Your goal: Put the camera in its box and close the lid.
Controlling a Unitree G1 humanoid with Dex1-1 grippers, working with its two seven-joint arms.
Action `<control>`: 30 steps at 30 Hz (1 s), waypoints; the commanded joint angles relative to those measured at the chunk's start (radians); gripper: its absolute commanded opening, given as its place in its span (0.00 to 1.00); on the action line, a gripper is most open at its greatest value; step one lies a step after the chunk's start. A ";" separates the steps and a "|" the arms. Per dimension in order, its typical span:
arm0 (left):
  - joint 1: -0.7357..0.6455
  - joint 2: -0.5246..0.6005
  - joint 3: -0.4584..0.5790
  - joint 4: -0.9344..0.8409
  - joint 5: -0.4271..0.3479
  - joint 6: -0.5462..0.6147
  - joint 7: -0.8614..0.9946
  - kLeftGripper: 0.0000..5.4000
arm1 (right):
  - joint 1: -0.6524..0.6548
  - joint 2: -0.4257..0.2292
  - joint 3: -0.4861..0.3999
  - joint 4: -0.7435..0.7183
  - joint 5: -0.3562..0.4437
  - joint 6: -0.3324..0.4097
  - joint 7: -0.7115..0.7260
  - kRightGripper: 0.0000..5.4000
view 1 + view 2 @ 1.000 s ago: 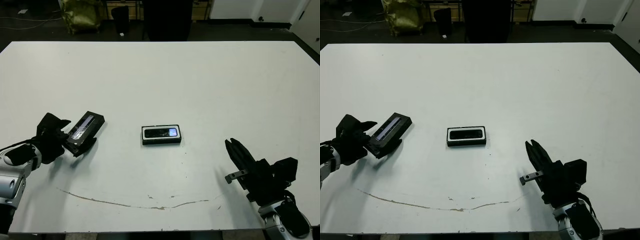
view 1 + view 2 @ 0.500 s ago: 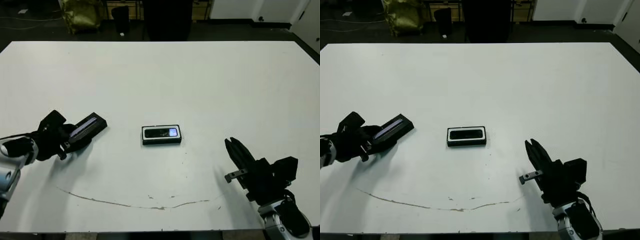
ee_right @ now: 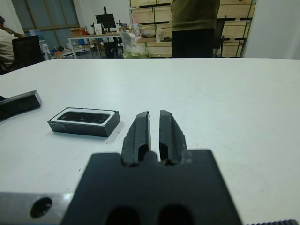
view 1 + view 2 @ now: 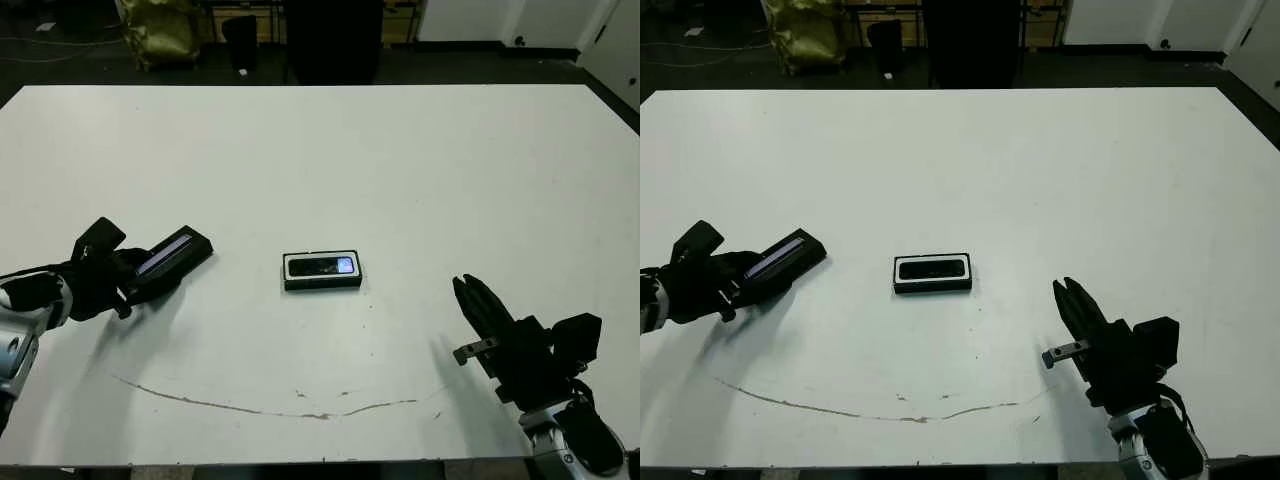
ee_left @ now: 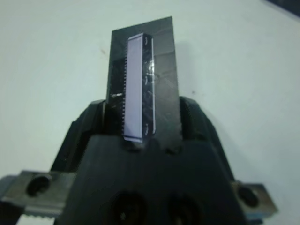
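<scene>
The box (image 4: 322, 282), a small black tray with a white lining, rests mid-table with the camera (image 4: 322, 266) lying inside it; the right wrist view shows both too, box (image 3: 79, 128) and camera (image 3: 84, 116). My left gripper (image 4: 135, 280) is shut on the lid (image 4: 176, 250), a flat black cover with a pale stripe, held low over the table's left side. In the left wrist view the lid (image 5: 143, 84) juts out between the fingers (image 5: 95, 117). My right gripper (image 4: 470, 292) is shut and empty, near the front right, to the right of the box.
A thin brownish scuff line (image 4: 250, 408) runs along the table near its front edge. Beyond the far edge stand a person (image 3: 194, 23), a dark bin (image 4: 240, 35) and a yellow-green bag (image 4: 160, 30). Another person (image 3: 5, 44) sits at the far left.
My left gripper has turned, so the lid went from tilted face-up to lying flatter and lower, with the hand drawn slightly left. The box, camera and right gripper stayed put.
</scene>
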 commanded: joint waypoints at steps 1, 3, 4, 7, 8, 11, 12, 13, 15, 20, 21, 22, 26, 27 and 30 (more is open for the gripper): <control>0.042 0.001 0.031 -0.106 -0.041 0.065 0.002 0.45 | 0.005 0.000 0.008 0.024 -0.018 -0.016 0.004 0.00; 0.021 0.026 0.053 -0.195 -0.060 0.110 0.003 0.45 | 0.006 -0.002 0.013 0.027 -0.025 -0.008 -0.001 0.00; 0.006 0.038 0.061 -0.234 -0.069 0.131 0.000 0.44 | 0.007 -0.002 0.015 0.030 -0.027 -0.012 0.000 0.00; -0.037 0.059 0.073 -0.316 -0.097 0.203 0.001 0.44 | 0.014 -0.002 0.026 0.020 -0.055 -0.007 -0.016 0.00; -0.055 0.064 0.073 -0.338 -0.109 0.230 0.001 0.44 | 0.014 -0.002 0.029 0.028 -0.061 -0.019 -0.012 0.00; -0.108 0.075 0.055 -0.380 -0.136 0.274 -0.018 0.44 | 0.011 0.005 0.024 0.080 -0.049 -0.049 0.010 0.00; -0.125 0.079 0.045 -0.390 -0.140 0.279 -0.028 0.44 | 0.010 0.009 0.022 0.094 -0.043 -0.055 0.015 0.00; -0.143 0.082 0.032 -0.396 -0.142 0.279 -0.040 0.44 | 0.009 0.009 0.021 0.098 -0.038 -0.052 0.016 0.00; -0.187 0.086 0.000 -0.398 -0.144 0.288 -0.064 0.44 | 0.008 0.009 0.018 0.111 -0.022 -0.050 0.025 0.00; -0.289 0.087 -0.100 -0.394 -0.121 0.319 -0.097 0.44 | 0.007 0.012 0.022 0.128 -0.022 -0.078 0.037 0.00; -0.306 0.085 -0.121 -0.395 -0.114 0.326 -0.100 0.44 | 0.008 0.012 0.022 0.130 -0.021 -0.075 0.038 0.00; -0.322 0.082 -0.144 -0.398 -0.106 0.334 -0.102 0.44 | 0.008 0.013 0.022 0.137 -0.020 -0.083 0.041 0.00; -0.371 0.062 -0.215 -0.394 -0.091 0.345 -0.118 0.44 | 0.006 0.018 0.024 0.158 -0.013 -0.106 0.055 0.00; -0.379 0.055 -0.232 -0.389 -0.088 0.343 -0.121 0.44 | 0.006 0.017 0.026 0.157 -0.016 -0.106 0.054 0.00; -0.398 0.036 -0.278 -0.371 -0.070 0.322 -0.129 0.44 | 0.009 0.015 0.030 0.140 -0.030 -0.094 0.042 0.00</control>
